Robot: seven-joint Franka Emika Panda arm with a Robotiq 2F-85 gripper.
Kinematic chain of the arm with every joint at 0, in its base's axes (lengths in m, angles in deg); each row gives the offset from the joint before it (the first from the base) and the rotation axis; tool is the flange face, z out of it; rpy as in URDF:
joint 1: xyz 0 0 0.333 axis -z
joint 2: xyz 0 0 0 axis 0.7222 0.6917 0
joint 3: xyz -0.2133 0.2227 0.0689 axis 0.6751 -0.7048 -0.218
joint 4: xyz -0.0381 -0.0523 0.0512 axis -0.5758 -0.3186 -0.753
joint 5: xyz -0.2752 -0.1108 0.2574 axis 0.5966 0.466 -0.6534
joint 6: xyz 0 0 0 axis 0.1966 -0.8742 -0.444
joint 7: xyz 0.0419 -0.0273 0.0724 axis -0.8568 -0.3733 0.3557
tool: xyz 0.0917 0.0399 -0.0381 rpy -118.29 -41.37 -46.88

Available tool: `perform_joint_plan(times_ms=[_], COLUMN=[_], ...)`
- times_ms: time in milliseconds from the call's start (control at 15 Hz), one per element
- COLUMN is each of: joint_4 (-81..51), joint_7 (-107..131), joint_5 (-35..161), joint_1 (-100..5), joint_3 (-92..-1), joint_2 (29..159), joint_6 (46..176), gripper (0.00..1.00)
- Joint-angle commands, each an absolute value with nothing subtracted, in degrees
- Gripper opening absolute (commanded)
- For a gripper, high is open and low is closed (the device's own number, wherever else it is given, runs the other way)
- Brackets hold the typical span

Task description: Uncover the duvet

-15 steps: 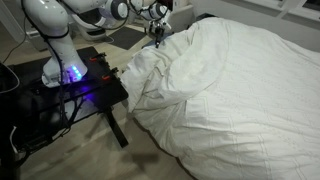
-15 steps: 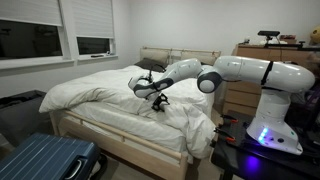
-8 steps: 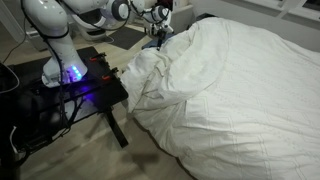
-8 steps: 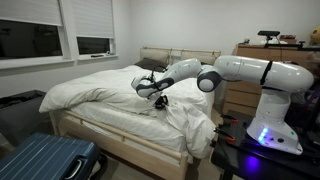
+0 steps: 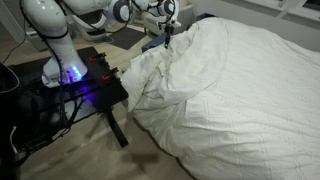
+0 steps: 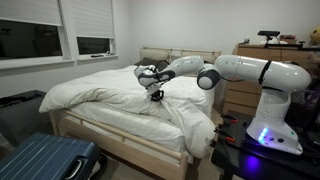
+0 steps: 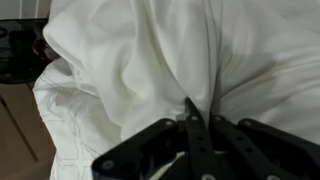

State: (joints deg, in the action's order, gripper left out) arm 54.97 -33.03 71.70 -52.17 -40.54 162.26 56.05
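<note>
Wrist view looks down at a slant past the pincer [image 7: 190,115]. Its black fingers are pressed together on a pleat of the duvet [image 7: 150,50], and white creases run in toward the pinch. From where I stand, the duvet [image 5: 235,90] lies heaped over almost the whole bed and spills down the side nearest the robot's stand. In an exterior view the pincer [image 5: 165,28] sits at the bunched edge toward the foot end. Seen from the foot of the bed, the duvet [image 6: 95,90] is mounded over the wooden bed frame [image 6: 90,135], and the pincer [image 6: 154,92] holds a fold well short of the headboard [image 6: 180,55].

I'd judge the duvet soft, puffy and limp. It is light where it is pinched but bulky overall, so a lifted fold will drag the rest behind it, and a thin bite of cover cloth could slip free. The thick gathered edge near the foot end looks the best place to hold, taken deep through the padding.

I can read no brand, label or writing on the duvet, the arm or the blue suitcase [image 6: 40,160].
</note>
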Motion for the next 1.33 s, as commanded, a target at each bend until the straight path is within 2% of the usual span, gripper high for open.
perform_joint_plan(times_ms=[0, 1267], joint_4=[56.7, 57.5], joint_7=[-29.6, -17.6], joint_5=[69.4, 70.1], joint_1=[-48.8, -35.0], joint_3=[-41.6, -38.4], joint_2=[158.5, 139.9], joint_6=[60.6, 81.6], gripper=[0.01, 0.01])
